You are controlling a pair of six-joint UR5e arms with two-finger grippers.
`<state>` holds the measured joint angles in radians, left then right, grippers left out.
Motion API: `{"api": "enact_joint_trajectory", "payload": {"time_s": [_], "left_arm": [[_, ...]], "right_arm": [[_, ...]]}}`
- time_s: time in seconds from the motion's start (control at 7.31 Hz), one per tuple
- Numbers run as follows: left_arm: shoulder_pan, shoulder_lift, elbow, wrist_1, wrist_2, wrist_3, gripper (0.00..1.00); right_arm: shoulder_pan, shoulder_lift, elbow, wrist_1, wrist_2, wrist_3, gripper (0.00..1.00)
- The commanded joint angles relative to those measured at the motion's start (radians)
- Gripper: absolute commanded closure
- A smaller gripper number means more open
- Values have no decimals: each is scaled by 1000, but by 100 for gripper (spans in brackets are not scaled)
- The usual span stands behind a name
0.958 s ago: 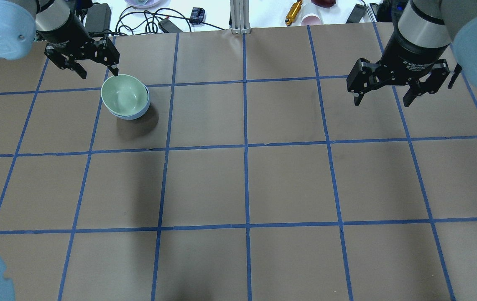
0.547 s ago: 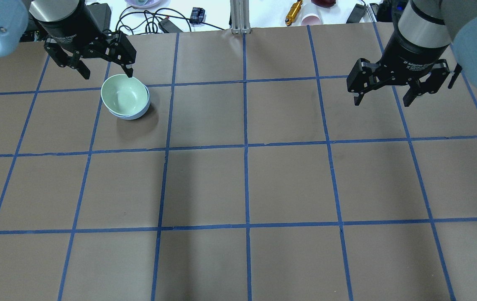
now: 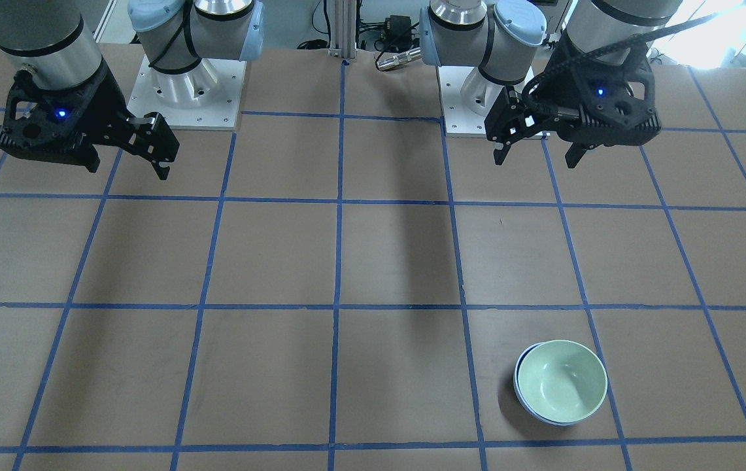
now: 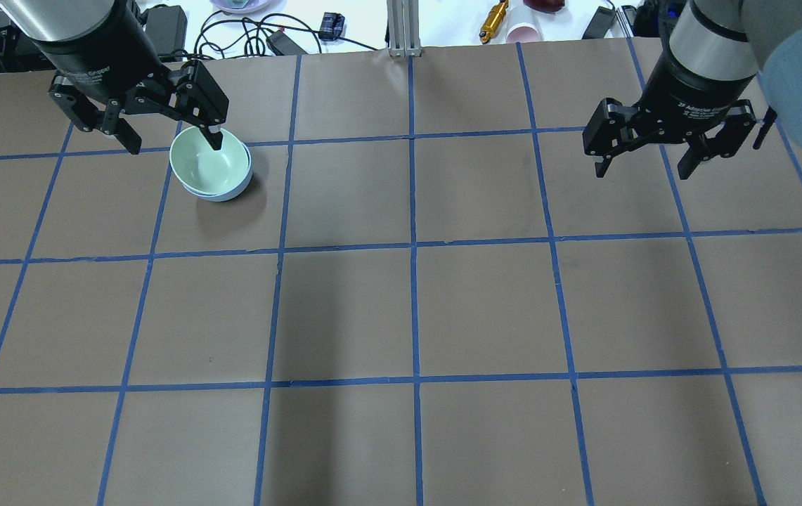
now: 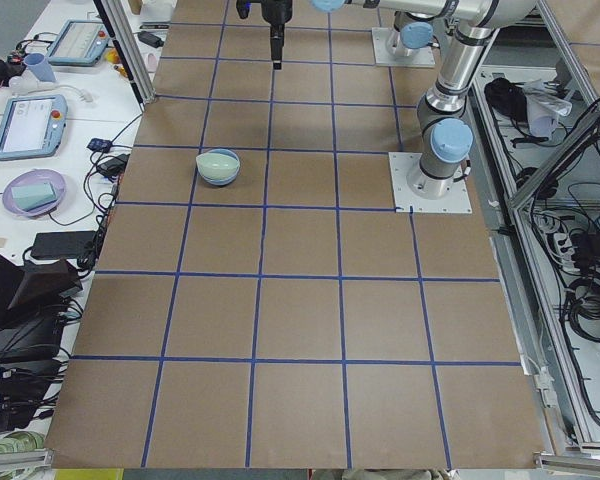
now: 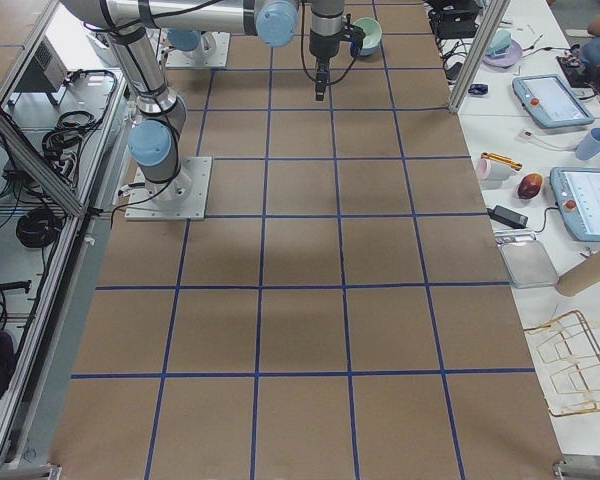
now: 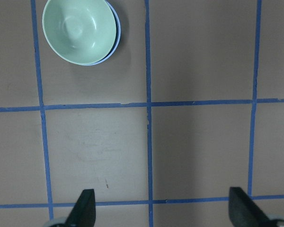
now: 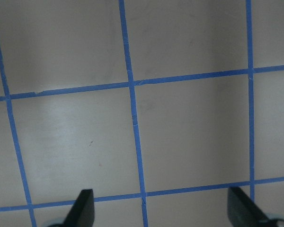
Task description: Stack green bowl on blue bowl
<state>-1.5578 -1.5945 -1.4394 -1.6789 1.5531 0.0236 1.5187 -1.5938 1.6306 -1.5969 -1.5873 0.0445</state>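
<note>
The green bowl sits nested inside the blue bowl, of which only the rim shows, on the far-left part of the table. The stack also shows in the front-facing view, green bowl in blue bowl, and in the left wrist view. My left gripper is open and empty. It hangs well above the table, apart from the bowls. Its fingertips frame bare table. My right gripper is open and empty, raised over the far-right squares.
Brown table with a blue tape grid. Beyond the far edge lie cables, an orange tool and a pink cup. The two arm bases stand at the robot's side of the table.
My left gripper has risen and moved back toward me, from behind-left of the bowls to over their far rim in the overhead view. The bowls and the right arm have not moved.
</note>
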Motion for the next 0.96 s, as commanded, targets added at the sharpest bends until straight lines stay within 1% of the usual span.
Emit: {"api": "enact_joint_trajectory", "payload": {"time_s": [0.0, 0.82], "left_arm": [[-1, 11, -4, -8, 5, -1, 0], [-1, 21, -9, -2, 5, -1, 0]], "right_arm": [[0, 0, 0, 0, 0, 0, 0], [0, 0, 0, 0, 0, 0, 0]]}}
